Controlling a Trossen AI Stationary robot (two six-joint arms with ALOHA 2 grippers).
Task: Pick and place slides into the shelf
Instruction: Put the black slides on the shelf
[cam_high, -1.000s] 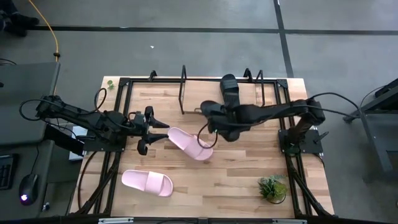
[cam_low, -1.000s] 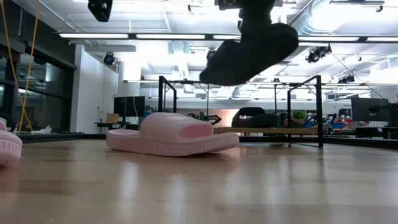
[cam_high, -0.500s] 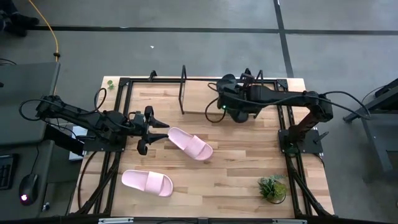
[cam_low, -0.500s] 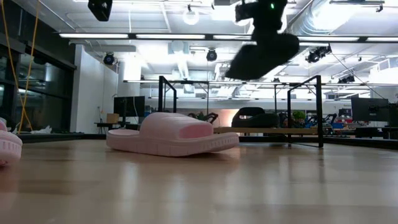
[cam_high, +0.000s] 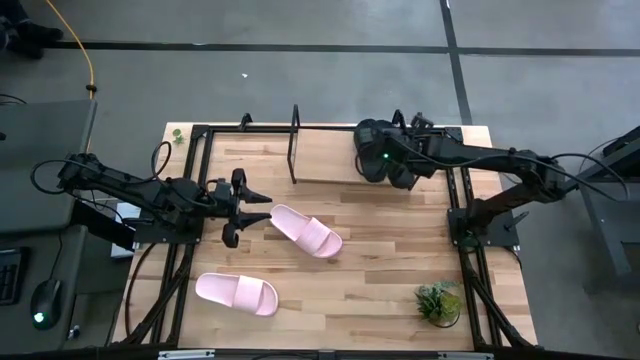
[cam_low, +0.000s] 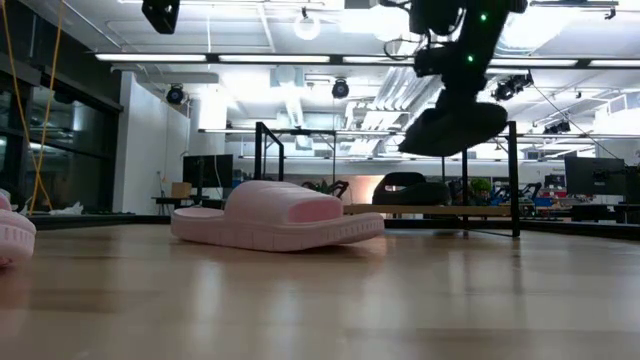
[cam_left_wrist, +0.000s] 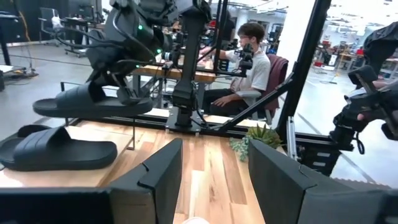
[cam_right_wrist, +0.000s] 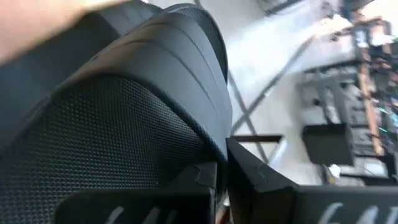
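Observation:
My right gripper (cam_high: 386, 158) is shut on a black slide (cam_low: 455, 128) and holds it in the air over the right part of the shelf (cam_high: 295, 145), a low black-rod rack at the table's far edge. The other black slide (cam_low: 410, 190) lies flat on the shelf board, just left of the held one (cam_left_wrist: 93, 106). One pink slide (cam_high: 305, 230) lies sole down mid-table. My left gripper (cam_high: 252, 210) hovers open just left of it, touching nothing. The second pink slide (cam_high: 236, 293) lies near the front-left corner. My right gripper pinches the black slide between its two fingers (cam_right_wrist: 202, 180), which come down from above. They grip the slide's side by the strap (cam_left_wrist: 118, 93). The slide is lifted clear above the shelf board, nearly level, hanging just below the fingers.
A small potted plant (cam_high: 438, 302) stands near the front-right corner. A black frame (cam_high: 200, 135) edges the table. Bare wood lies between the pink slides and the plant. A person (cam_left_wrist: 249, 62) sits beyond the table's right side.
My right gripper has carried the black slide from over the table's middle toward the far right, up to the shelf. The slide has gone from tilted to nearly level. It has stayed shut on it throughout.

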